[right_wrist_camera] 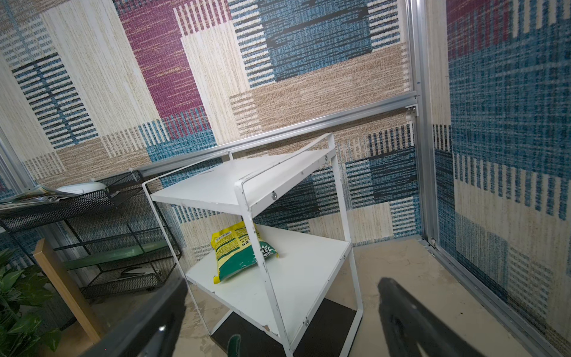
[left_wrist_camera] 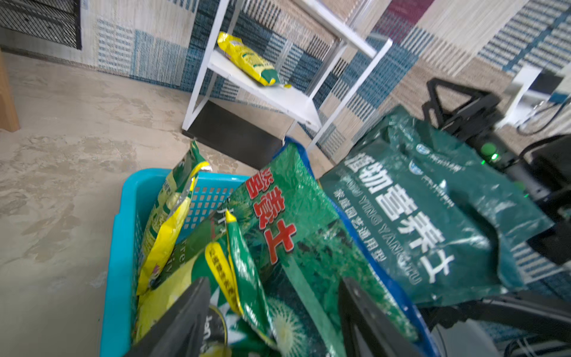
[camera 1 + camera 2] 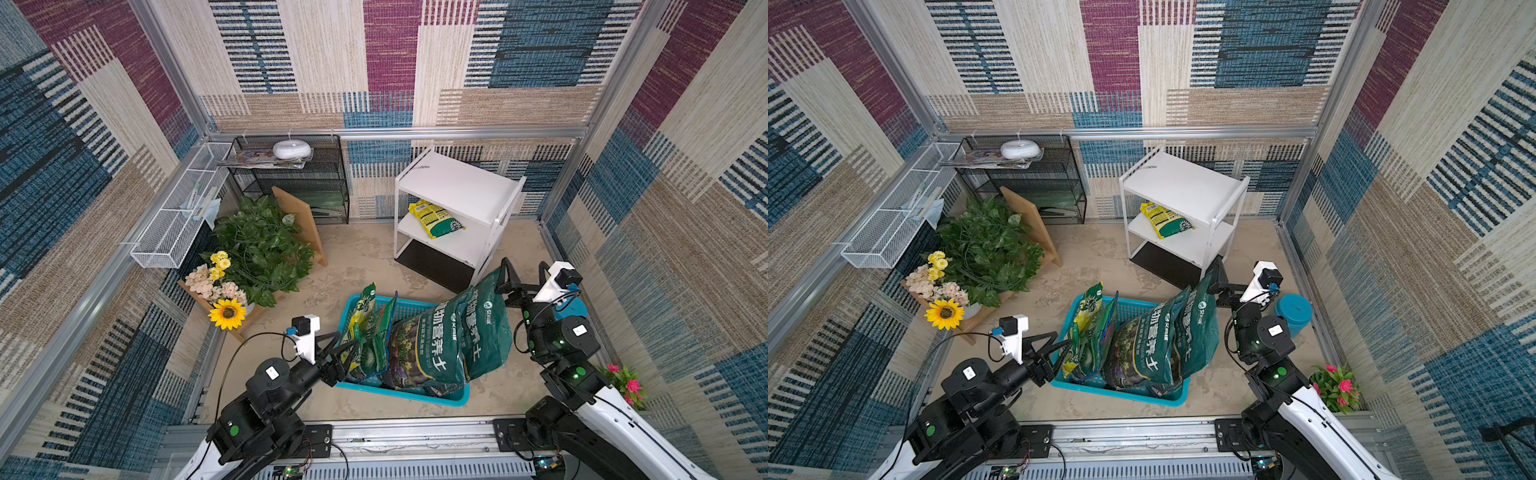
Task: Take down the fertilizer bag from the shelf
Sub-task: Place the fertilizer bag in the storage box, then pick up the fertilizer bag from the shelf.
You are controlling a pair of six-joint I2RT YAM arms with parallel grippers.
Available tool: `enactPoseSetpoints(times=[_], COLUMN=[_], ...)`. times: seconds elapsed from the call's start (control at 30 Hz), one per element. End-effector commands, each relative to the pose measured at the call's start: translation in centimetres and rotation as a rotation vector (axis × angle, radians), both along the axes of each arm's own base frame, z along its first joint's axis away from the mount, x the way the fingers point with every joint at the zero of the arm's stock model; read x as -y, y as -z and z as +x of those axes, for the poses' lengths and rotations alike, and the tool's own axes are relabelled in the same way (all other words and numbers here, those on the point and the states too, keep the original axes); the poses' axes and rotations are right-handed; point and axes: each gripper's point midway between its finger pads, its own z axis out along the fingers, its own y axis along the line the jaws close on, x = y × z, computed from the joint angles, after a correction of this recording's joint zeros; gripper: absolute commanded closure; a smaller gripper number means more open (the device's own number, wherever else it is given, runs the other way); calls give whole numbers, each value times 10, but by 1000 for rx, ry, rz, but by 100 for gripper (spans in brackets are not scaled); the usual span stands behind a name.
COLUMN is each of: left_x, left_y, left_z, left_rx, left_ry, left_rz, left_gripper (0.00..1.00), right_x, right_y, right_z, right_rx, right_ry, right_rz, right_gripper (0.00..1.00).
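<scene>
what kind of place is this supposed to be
Probably a staged garden-storage corner, not a real garden: soil bags packed in a blue basket, a fertilizer bag on a white shelf, and artificial plants beside them.

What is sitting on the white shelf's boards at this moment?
One yellow-and-green fertilizer bag lies on the middle board of the shelf. In both top views the upper board covers that board's back part.

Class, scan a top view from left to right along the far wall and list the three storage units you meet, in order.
white wire basket → black mesh rack → white shelf
</scene>
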Motion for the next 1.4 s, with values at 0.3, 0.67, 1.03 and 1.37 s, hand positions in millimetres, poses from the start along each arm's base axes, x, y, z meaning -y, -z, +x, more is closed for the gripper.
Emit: enactPoseSetpoints(times=[0.3, 0.67, 1.03, 1.37], left_x=[62, 176, 219, 241], left_y=[-83, -86, -53, -30], left_z=[28, 134, 239, 276], left_rx=[-11, -254, -493, -554], left_ry=[153, 269, 200, 149], left_rz=[-89, -181, -383, -396], left_gripper=[17, 22, 28, 27], right_x=[5, 15, 19, 18], right_y=[-7, -6, -6, -5], right_z=[-2, -5, -6, -4], right_rx=[27, 34, 43, 41], right_ry=[26, 76, 96, 103], right_rz=[10, 6, 3, -9], right_gripper=[1, 1, 1, 1])
